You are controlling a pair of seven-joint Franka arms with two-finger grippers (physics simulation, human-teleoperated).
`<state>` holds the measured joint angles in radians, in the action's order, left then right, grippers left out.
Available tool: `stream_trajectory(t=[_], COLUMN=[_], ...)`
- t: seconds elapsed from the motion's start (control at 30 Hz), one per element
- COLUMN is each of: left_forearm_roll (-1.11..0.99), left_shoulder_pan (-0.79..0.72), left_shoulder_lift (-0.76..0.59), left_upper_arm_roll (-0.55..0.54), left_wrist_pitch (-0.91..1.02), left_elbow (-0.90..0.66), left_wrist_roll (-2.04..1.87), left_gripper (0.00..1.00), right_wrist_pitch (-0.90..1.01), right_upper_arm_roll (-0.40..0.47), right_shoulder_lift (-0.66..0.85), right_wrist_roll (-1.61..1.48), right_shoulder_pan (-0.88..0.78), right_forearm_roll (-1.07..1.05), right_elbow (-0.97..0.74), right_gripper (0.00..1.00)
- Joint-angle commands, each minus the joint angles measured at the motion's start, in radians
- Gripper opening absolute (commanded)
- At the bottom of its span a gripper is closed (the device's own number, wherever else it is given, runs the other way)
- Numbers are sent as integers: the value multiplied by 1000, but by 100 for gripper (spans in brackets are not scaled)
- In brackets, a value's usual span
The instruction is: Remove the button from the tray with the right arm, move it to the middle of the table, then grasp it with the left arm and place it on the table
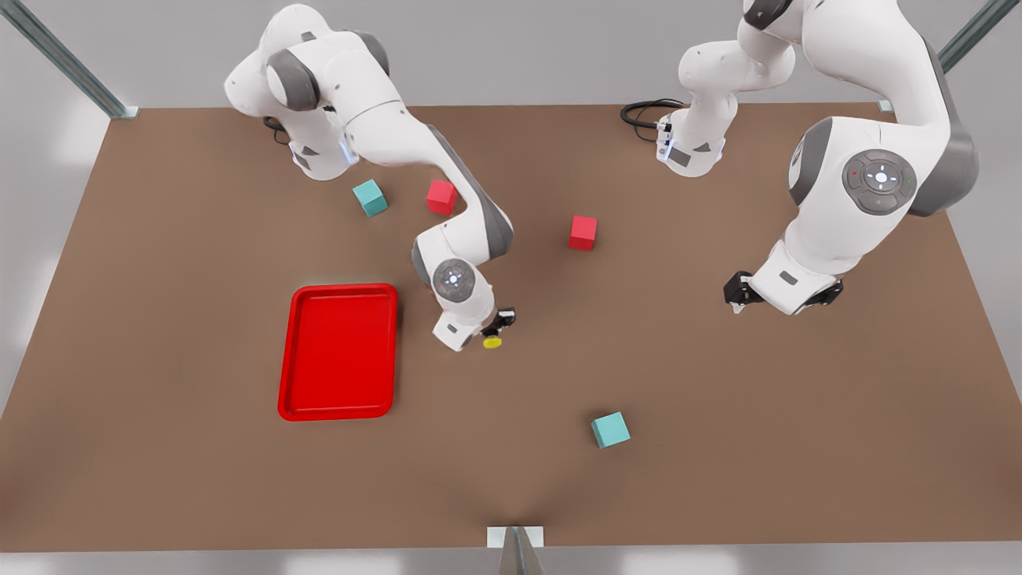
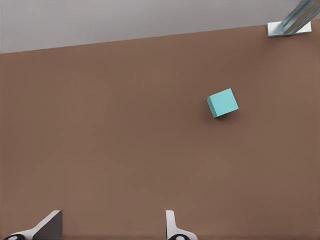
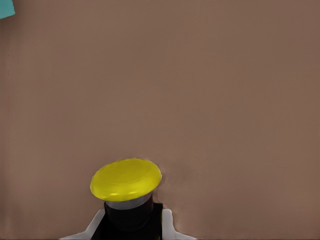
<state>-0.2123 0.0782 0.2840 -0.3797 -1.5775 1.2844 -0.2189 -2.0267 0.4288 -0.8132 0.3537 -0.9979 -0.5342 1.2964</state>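
Right hand (image 1: 497,329) pinching button (image 1: 493,342) by body, cap out, beside tray (image 1: 338,409), above bench (image 1: 718,447). Carry toward centre, keep cap exposed for handover. Left hand (image 1: 746,299) spread, waiting, well apart.

The flat red rimmed tray (image 1: 338,289) lies on the big brown tabletop (image 1: 718,399), toward the front view's left. Just beside the tray, on the side towards the table's middle, my right gripper (image 1: 499,323) pinches the small yellow-capped push-button (image 1: 493,343) over the table (outside the tray). My left gripper (image 2: 111,229), fingers spread, hangs well apart at the front view's right. A small teal cube (image 1: 611,430) sits nearer the front edge, between us.
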Motion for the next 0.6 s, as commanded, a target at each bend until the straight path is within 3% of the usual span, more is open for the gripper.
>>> stream_trajectory(t=[0.0,0.1,0.27,0.3,0.33,0.4,0.47,0.53,0.57], left_forearm_roll=[-1,-1,-1,2,107,179,177,160,157], left_shoulder_pan=[0,2,-55,-45,69,114,114,120,109], left_shoulder_lift=[-2,-2,17,37,57,119,119,129,129], left_upper_arm_roll=[-1,-1,-2,11,13,18,16,18,18], left_wrist_pitch=[1,5,-7,14,28,82,93,80,79], left_elbow=[0,0,-19,-5,-5,-13,-4,3,3], left_wrist_roll=[0,0,-5,1,6,-7,-2,-7,-5], left_gripper=[100,100,100,100,100,100,100,100,100], right_wrist_pitch=[134,67,-213,-239,-267,-247,-158,-139,-38], right_upper_arm_roll=[50,68,54,54,54,54,42,-416,-455], right_shoulder_lift=[-93,-260,-380,-406,-408,-397,-252,75,221], right_wrist_roll=[326,384,389,413,482,479,444,384,242], right_shoulder_pan=[-68,-67,-27,-18,-2,-2,21,369,515], right_forearm_roll=[-208,-332,-441,-460,-477,-477,-439,31,111], right_elbow=[-92,-293,-442,-463,-471,-470,-409,-85,82], right_gripper=[40,41,45,86,100,100,100,100,100])
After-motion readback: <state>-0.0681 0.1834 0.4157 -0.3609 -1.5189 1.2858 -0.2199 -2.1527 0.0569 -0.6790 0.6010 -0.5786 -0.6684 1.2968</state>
